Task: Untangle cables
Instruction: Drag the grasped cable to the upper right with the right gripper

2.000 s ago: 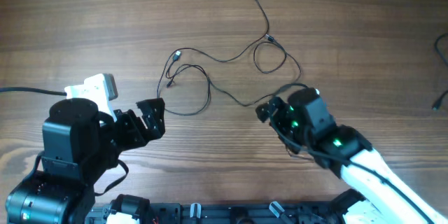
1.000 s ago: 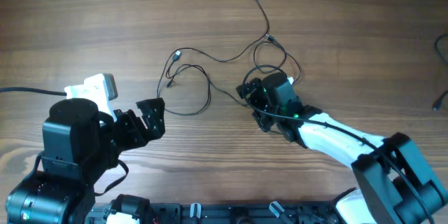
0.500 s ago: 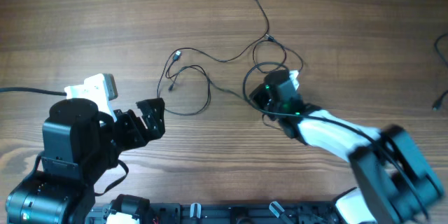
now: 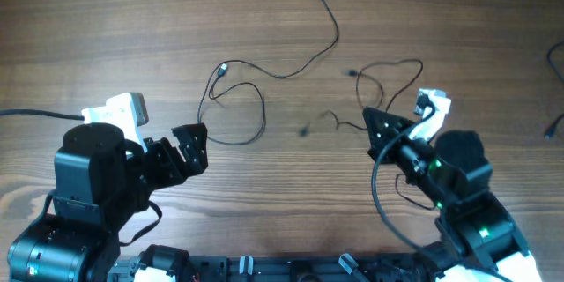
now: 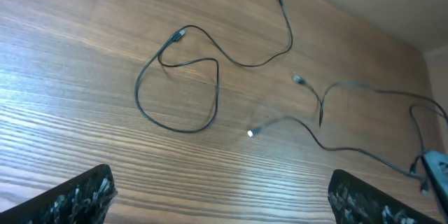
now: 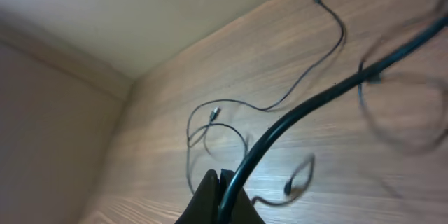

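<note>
Two thin black cables lie apart on the wooden table. One cable (image 4: 263, 113) (image 5: 138, 87) forms a loop left of centre, with its tail running up to a plug at the far side. The other cable (image 4: 388, 64) (image 5: 364, 85) arcs at the right, and its loose plug end (image 4: 304, 130) (image 6: 288, 184) trails toward the centre. My right gripper (image 4: 370, 115) (image 6: 219, 182) is shut on this second cable, where the strand reaches its tips (image 5: 427, 168). A thicker arm wire crosses the right wrist view. My left gripper (image 4: 196, 145) (image 5: 220, 199) stands wide open near the table's front left, with nothing between its fingers.
Other black wires (image 4: 555, 53) show at the table's right edge. The arms' base rail (image 4: 291, 269) runs along the front edge. A pale wall (image 6: 105, 14) borders the table's far side in the right wrist view.
My right gripper closed at the crossing of the cables and pulled back to the right. It dragged one cable clear of the looped one. The left arm has not moved.
</note>
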{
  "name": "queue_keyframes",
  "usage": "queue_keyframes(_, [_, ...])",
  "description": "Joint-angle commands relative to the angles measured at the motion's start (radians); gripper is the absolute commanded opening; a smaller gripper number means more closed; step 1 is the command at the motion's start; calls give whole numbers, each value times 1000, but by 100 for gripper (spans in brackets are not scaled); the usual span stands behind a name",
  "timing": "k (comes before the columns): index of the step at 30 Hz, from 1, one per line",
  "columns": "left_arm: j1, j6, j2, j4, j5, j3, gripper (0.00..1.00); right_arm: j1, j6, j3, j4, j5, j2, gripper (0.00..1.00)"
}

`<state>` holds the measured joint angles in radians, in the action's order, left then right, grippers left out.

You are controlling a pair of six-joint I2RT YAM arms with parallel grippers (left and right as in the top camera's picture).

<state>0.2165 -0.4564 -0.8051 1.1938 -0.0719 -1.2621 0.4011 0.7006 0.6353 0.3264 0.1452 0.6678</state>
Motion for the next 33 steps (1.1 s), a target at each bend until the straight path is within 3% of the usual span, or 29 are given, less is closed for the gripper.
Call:
queue_keyframes(1, [4,16,1,-3,10,0,100,-2,-161,-2,28,-102,-75,4])
queue_keyframes(10, [4,16,1,-3,10,0,100,-2,30,-3,93,-307,-87,4])
queue_keyframes(21, [4,15,1,-3,10,0,100,-2,41,-3,104,-377,-83,4])
queue_keyframes(33, [4,16,1,-3,10,0,100,-2,169,-3,-23,-433,164,4])
